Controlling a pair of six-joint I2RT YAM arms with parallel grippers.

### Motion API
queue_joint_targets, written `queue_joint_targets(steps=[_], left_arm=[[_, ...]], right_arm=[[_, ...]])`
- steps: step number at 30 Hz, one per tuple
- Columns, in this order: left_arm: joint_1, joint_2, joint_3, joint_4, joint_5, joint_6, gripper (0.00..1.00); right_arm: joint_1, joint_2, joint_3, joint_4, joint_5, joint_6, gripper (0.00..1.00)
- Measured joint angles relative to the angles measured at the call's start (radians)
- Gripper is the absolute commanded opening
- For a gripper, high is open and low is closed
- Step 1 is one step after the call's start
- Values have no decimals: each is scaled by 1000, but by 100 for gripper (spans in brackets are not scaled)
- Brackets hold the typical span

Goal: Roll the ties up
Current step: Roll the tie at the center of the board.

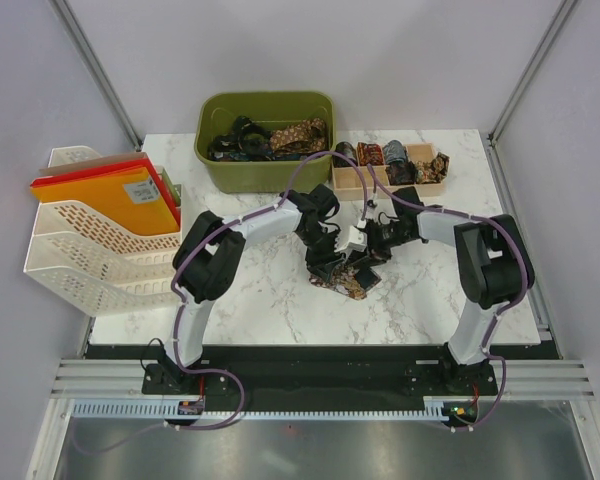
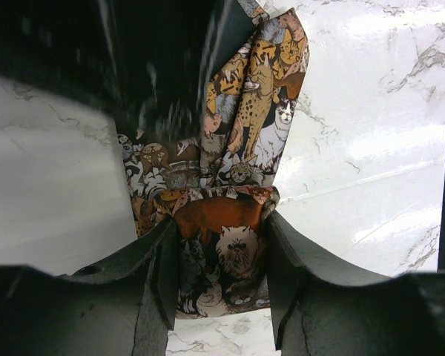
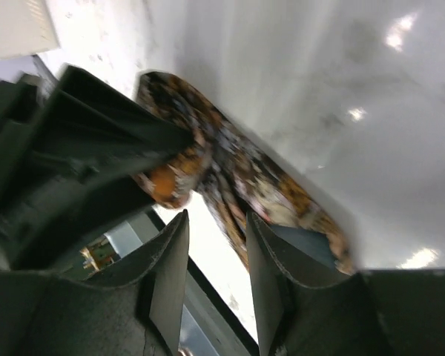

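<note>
Loose ties (image 1: 280,138) in green bin (image 1: 265,177)

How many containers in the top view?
3. Olive-green plastic bin at back centre, holding loose ties; shallow tan tray right of it, holding rolled ties; white lattice file rack at the left edge, holding orange folders. None appear hidden.

Tie (image 2: 222,245) pinched in the left pincer (image 2: 221,278) is a cat print, lots of browns, oranges, gold and grey on dark. Table (image 2: 371,148) under the pincer is white marble, grey veins.
</note>
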Motion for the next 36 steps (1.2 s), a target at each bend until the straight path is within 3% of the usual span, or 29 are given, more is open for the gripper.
queue_joint_targets(steps=[10, 17, 28, 31, 35, 36], left_arm=[[11, -9, -15, 7, 2, -31, 17], [20, -11, -19, 6, 2, -48, 17], [23, -11, -19, 2, -2, -67, 17], [24, -11, -19, 2, -3, -72, 17], [24, -11, -19, 3, -4, -76, 20], [25, -11, -19, 3, -4, -78, 21]], right_arm=[[114, 59, -13, 221, -26, 249, 46], [123, 92, -20, 274, -56, 320, 43], [124, 88, -80, 388, -81, 419, 47], [123, 86, -106, 443, -87, 456, 38], [125, 87, -111, 476, -101, 476, 1], [125, 87, -111, 476, -101, 473, 0]])
